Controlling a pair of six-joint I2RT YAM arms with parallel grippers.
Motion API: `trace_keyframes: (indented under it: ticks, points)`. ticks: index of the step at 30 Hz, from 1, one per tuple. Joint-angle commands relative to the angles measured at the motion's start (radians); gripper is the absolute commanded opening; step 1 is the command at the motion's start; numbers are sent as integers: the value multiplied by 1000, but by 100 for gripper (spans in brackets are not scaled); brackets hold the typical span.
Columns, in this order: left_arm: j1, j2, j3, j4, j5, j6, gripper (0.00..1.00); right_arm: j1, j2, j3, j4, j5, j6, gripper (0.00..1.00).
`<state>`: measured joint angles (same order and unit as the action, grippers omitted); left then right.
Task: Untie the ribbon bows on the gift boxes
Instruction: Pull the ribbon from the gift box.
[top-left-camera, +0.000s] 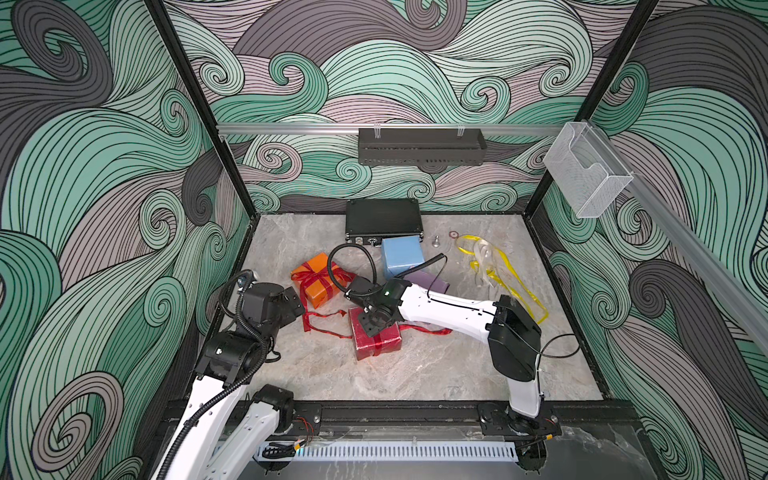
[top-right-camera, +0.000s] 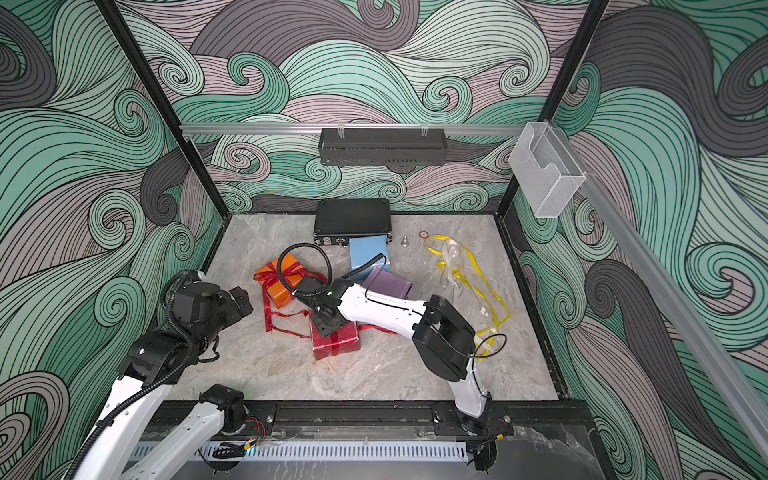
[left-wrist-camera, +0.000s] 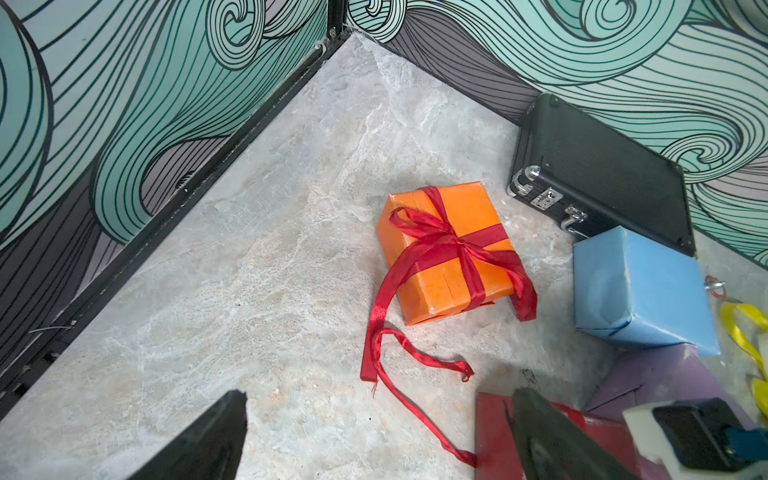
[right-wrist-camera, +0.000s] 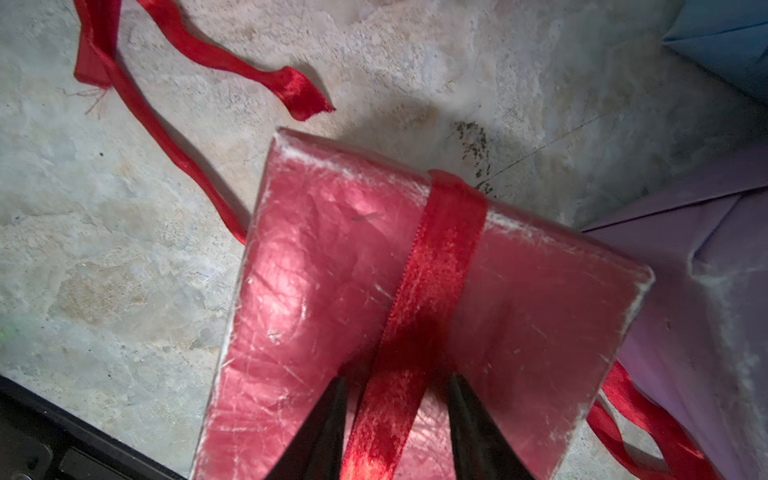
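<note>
The orange gift box (top-left-camera: 318, 280) (left-wrist-camera: 449, 249) carries a red ribbon bow (left-wrist-camera: 436, 237) with one loop and long tails trailing over the table. My left gripper (left-wrist-camera: 380, 399) (top-left-camera: 297, 305) stands wide open and empty, to the left of it. My right gripper (right-wrist-camera: 397, 378) (top-left-camera: 376, 320) hovers over the glossy red box (right-wrist-camera: 332, 270) (top-left-camera: 376, 340). Its jaws are open, straddling the box's red ribbon band (right-wrist-camera: 440, 257) with gaps either side. The light blue box (top-left-camera: 402, 255) and lilac box (top-left-camera: 426, 280) are bare. Yellow ribbon (top-left-camera: 503, 266) and silvery white ribbon (top-left-camera: 484, 253) lie loose at the right.
A flat black latched case (top-left-camera: 383, 220) lies against the back wall, touching the blue box. A small metal knob (top-left-camera: 436, 242) and a ring (top-left-camera: 453, 235) sit beside it. A black basket (top-left-camera: 419, 145) and a clear holder (top-left-camera: 586, 174) hang on the walls.
</note>
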<state>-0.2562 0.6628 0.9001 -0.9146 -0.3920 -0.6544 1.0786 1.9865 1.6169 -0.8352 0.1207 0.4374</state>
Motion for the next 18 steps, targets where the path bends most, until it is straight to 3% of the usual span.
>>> trace_keyframes:
  ticks: [1, 4, 9, 18]
  points:
    - [24, -18, -2, 25, 40, 9, 99, -6, 22, 17, -51, 27, -8, 39]
    - [35, -26, -12, 41, 61, 13, 98, -10, 30, 33, -52, 16, -15, 37]
    - [44, -21, -14, 51, 89, 20, 98, -30, 48, 53, -58, -10, -24, 18]
    - [51, -20, -20, 64, 113, 27, 98, -31, 56, 43, -59, -26, -29, 7]
